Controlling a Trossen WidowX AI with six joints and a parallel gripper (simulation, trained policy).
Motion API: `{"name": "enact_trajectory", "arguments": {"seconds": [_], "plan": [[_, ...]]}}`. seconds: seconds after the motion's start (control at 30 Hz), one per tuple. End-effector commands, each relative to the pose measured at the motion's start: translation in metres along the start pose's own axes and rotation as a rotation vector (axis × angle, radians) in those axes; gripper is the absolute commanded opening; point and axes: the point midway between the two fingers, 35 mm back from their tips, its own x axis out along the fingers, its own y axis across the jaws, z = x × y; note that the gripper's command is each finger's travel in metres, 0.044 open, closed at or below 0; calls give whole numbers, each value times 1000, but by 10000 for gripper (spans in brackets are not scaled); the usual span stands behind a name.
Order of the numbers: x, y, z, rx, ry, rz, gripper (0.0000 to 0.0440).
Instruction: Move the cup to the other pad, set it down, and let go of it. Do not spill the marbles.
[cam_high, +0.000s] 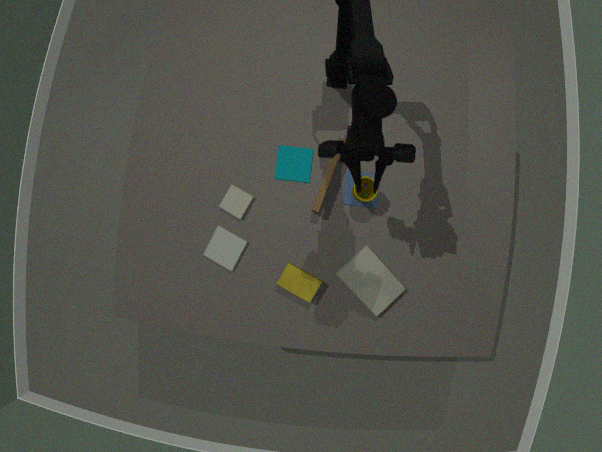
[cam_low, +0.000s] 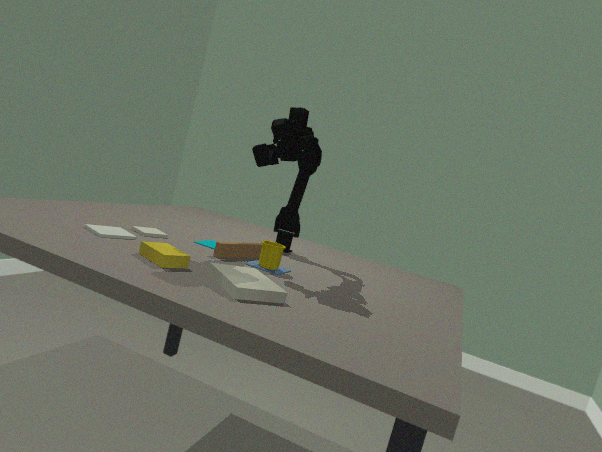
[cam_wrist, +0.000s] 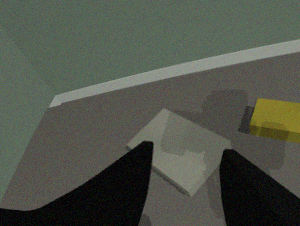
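The yellow cup stands upright on the blue pad. A few small marbles show inside it from above. The other pad, a cyan one, lies flat and bare. My gripper is partly open with nothing between its fingers. From above its fingertips overlap the cup, but the exterior view shows the hand high over it, not touching. The cup is out of the wrist view.
A brown bar stands between the two pads. A yellow block and a large pale slab lie farther out from the arm. Two pale squares lie beyond the cyan pad.
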Motion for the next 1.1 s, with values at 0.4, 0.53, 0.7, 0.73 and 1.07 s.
{"name": "enact_trajectory", "arguments": {"seconds": [0.4, 0.53, 0.7, 0.73, 1.07], "plan": [[15, 17, -11, 185, 184, -42, 155], [18, 22, -15, 237, 232, -62, 158], [22, 26, -21, 301, 292, -94, 159], [22, 27, -22, 314, 303, -101, 159], [29, 32, -37, 431, 417, -190, 158]]}}
